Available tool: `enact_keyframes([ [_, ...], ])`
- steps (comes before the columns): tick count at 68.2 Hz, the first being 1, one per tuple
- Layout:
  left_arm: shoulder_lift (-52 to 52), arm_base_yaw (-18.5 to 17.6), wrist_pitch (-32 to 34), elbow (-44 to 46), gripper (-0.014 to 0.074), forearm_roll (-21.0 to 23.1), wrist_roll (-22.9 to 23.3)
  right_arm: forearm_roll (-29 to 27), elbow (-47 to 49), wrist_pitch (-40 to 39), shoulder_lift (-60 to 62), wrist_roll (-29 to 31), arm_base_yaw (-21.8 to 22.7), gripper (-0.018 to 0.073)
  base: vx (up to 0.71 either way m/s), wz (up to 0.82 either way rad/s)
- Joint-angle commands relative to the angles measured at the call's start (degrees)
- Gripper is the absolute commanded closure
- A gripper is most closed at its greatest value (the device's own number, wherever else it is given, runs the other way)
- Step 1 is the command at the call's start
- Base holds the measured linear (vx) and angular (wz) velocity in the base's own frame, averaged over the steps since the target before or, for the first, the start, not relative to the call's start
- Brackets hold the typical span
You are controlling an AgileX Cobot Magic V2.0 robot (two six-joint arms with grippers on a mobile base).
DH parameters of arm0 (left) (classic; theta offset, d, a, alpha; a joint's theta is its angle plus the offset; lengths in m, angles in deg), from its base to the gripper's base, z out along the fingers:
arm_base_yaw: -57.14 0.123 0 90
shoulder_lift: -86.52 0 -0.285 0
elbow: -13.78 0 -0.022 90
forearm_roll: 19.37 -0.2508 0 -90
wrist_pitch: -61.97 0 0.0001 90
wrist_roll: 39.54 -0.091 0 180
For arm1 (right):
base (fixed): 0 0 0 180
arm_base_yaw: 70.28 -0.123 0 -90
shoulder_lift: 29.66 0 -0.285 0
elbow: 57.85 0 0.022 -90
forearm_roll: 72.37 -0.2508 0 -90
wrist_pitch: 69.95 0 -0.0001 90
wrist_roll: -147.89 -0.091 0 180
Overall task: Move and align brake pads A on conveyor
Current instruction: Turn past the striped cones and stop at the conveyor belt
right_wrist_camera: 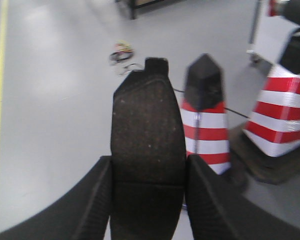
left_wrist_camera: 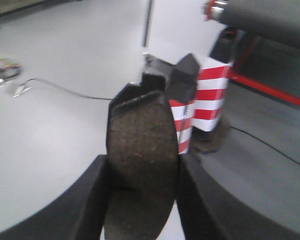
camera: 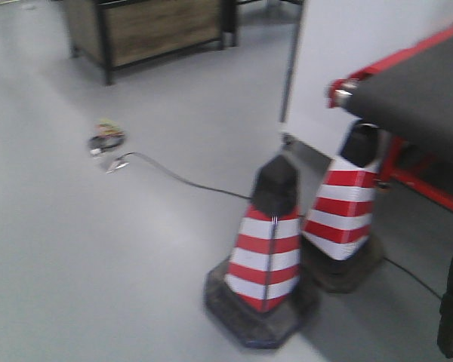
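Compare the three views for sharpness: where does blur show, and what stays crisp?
Front view: cones and conveyor smeared by blur. Left wrist: brake pad fairly sharp, background soft. Right wrist: brake pad crisp, cones blurred.

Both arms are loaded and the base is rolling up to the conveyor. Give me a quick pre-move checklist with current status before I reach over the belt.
1. Left gripper holding a brake pad: ok, the pad sits clamped between both fingers.
2. Right gripper holding its brake pad: ok, held the same way.
3. Conveyor within view: ok, its end shows at upper right in the front view.
4. Path clear: not ok, two striped traffic cones stand in front of the belt end.
5. Floor cable: not ok, it trails toward the cones.
6. Free space on the belt for placing: cannot tell, only the end shows.
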Motion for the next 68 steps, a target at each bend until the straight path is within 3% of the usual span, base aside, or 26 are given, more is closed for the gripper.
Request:
enact_keyframes([
  [1, -0.5, -0.2, 5.2, 1.6, 0.0603, 0.0, 0.3, 1.3, 1.8, -5.2, -0.3, 0.4, 0.1, 0.0564, 0.26, -0.98],
  [41, -0.5, -0.2, 5.1, 1.6, 0.0603, 0.0, 0.3, 1.3, 1.8, -5.2, -0.3, 0.4, 0.1, 0.0564, 0.22, -0.86],
  [68, -0.5, -0.2, 5.1, 1.6, 0.0603, 0.0, 0.3, 1.2, 1.8, -5.2, -0.3, 0.4, 0.1, 0.0564, 0.15, -0.64],
])
